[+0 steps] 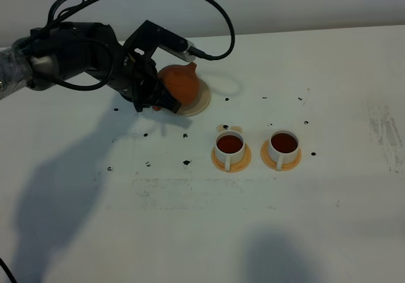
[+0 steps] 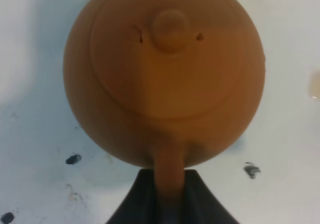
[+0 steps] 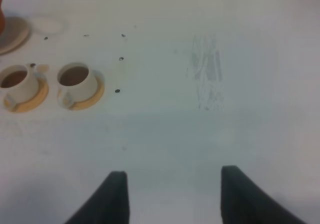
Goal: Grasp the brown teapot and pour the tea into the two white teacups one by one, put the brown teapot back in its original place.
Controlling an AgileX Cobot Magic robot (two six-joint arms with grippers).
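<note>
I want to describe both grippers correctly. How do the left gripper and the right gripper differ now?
The left gripper is shut on the teapot handle; the right gripper is open and holds nothing. The left gripper is at the cream saucer; the right gripper is over bare table, away from the cups. Both have dark fingers.
</note>
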